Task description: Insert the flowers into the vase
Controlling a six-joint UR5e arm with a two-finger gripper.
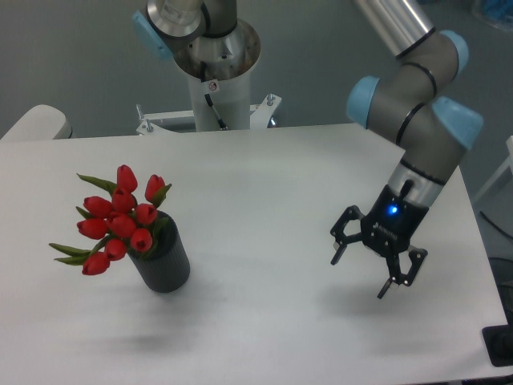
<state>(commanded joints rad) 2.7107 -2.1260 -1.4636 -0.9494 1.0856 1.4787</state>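
My gripper point(377, 263) hangs above the table point(264, 176) with its fingers spread, holding nothing. Well off to its side, the flowers point(119, 216) stand in the vase point(164, 261). I judge them placed, so I'd steer wide of them.

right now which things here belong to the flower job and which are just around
Job:
- flowers, already standing in the vase
- vase
- pincer, open, empty, off to the right

Just around:
- table
- arm's base post behind the table
- pale rounded thing at the far left edge, cannot tell what
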